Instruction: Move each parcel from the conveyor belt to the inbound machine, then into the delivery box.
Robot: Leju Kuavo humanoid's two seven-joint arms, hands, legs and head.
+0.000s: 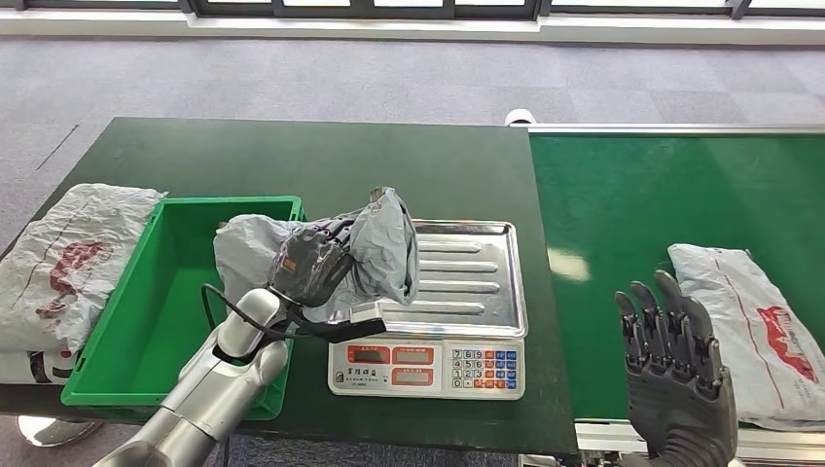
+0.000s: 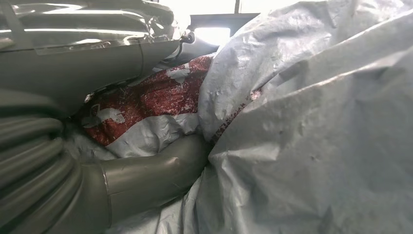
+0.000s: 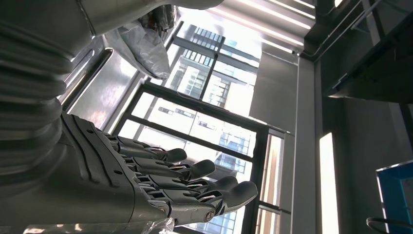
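Left hand is gripping a crumpled grey plastic parcel, dark fingers wrapped around its middle; the left wrist view is showing the thick grey thumb pressing into the wrinkled film beside a red printed patch. The parcel is hanging over the gap between the green delivery box and the weighing scale, its right part lying over the left edge of the scale's steel tray, its left part reaching over the box's right wall. The silver left arm is coming up from the near edge, crossing the box's near right corner. Right hand is holding nothing, fingers straight and slightly apart, palm upright, hovering over the near part of the green conveyor belt. Just right of it, a second grey parcel with red print is lying flat on the belt. Box and scale are sitting on a dark green table. A third grey parcel with red print is lying at the table's left edge, touching the outside of the box's left wall. Grey carpet floor is lying beyond the table.
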